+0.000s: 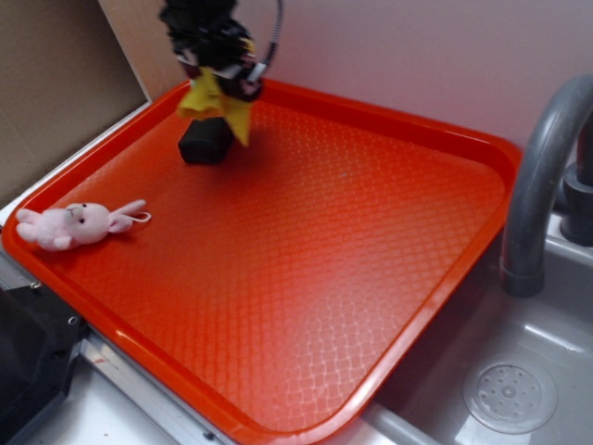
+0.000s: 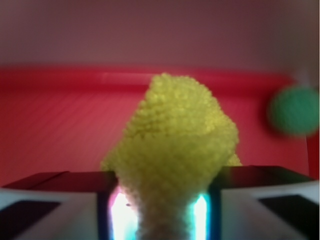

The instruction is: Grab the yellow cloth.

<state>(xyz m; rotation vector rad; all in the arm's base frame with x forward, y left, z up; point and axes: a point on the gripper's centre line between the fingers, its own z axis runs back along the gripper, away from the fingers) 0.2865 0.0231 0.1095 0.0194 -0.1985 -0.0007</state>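
The gripper [image 1: 220, 82] is clamped on the yellow cloth [image 1: 217, 100], which droops below it, soft, light and floppy.

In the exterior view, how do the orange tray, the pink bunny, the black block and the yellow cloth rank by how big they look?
1. Orange tray, by far the largest.
2. Pink bunny.
3. Yellow cloth and black block: too close to rank. The cloth hangs bunched in the robot's hand, and the block is partly hidden behind it.

The yellow cloth [image 1: 218, 100], bunched and nubbly, hangs pinched above the tray's far-left corner.
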